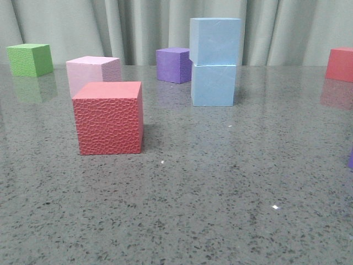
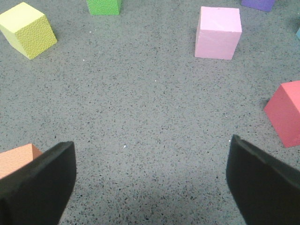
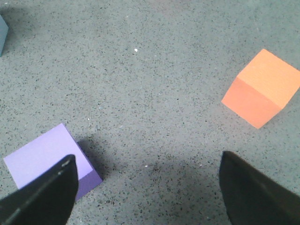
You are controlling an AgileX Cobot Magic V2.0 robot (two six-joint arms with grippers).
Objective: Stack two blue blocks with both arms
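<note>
The table (image 1: 220, 182) is polished speckled stone, glossy enough to mirror cubes. Both blue blocks (image 1: 214, 61) look matt and finely grained; the red cube (image 1: 109, 118) is rough, pebbled foam.

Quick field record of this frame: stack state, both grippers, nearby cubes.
stack: upper blue block sits on lower blue block, slightly offset
left gripper: open, empty, over bare table
right gripper: open, empty
beside stack: purple cube behind-left
foreground: red cube, pink cube behind it
far left: green cube
</note>
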